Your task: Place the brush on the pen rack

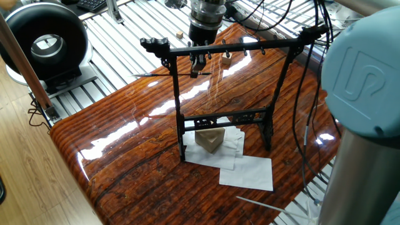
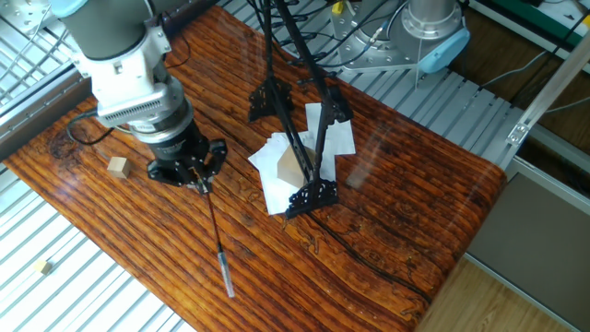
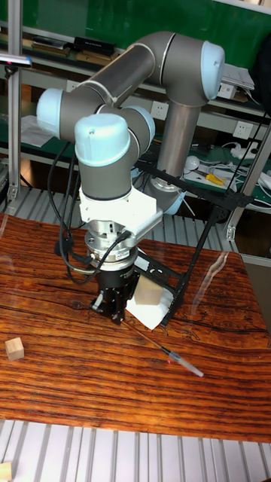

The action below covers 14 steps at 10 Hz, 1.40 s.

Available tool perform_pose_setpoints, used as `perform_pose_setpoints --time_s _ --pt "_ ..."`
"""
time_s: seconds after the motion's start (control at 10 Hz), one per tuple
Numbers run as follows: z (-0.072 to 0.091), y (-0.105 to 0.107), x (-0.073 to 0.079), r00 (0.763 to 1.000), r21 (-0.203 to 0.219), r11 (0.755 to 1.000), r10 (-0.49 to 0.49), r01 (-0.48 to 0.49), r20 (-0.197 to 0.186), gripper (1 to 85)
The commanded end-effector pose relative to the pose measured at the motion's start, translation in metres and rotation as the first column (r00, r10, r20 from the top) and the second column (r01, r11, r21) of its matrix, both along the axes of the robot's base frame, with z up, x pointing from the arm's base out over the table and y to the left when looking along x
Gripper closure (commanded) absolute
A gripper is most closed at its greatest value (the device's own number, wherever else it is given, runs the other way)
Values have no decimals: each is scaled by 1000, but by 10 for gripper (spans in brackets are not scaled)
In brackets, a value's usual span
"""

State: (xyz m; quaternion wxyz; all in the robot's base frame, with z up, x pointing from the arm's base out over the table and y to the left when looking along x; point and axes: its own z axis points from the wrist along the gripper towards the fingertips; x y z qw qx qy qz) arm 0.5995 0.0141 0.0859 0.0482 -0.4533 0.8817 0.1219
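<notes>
My gripper (image 2: 197, 177) (image 3: 112, 312) is shut on the upper end of the brush (image 2: 218, 242), a thin dark shaft with a pale tip. It slants down from the fingers, close above the tabletop. In the tall fixed view the brush (image 3: 167, 349) points right, toward the table's front edge. The pen rack (image 1: 231, 47) is a tall black frame with a pegged crossbar and stands mid-table. From one fixed view my gripper (image 1: 199, 61) hangs just behind the crossbar's left part, and the brush (image 1: 153, 75) pokes out left. The pen rack (image 2: 304, 138) (image 3: 192, 260) stands apart from the gripper.
A beige block (image 1: 209, 139) sits on white papers (image 1: 247, 170) at the rack's feet. A small wooden cube (image 2: 116, 166) lies on the table beside the gripper. A pale rod (image 1: 262, 205) lies at the table's near edge. Cables (image 1: 309, 94) hang by the rack's right upright.
</notes>
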Motion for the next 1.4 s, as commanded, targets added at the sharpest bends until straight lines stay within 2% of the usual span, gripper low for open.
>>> perform_pose_setpoints --time_s 0.0,0.2,0.6,0.7,1.1,1.3 --pt "2 18 6 998 51 996 67 -68 13 847" --pt "3 19 13 993 39 992 117 -118 34 847" --pt "-3 -9 18 993 -64 992 107 -104 44 847" --pt "-3 -12 18 994 -76 993 98 -95 44 847" --pt "-3 -12 19 998 -78 996 48 -45 38 847" --pt "-4 -17 23 999 -96 995 -3 7 41 847"
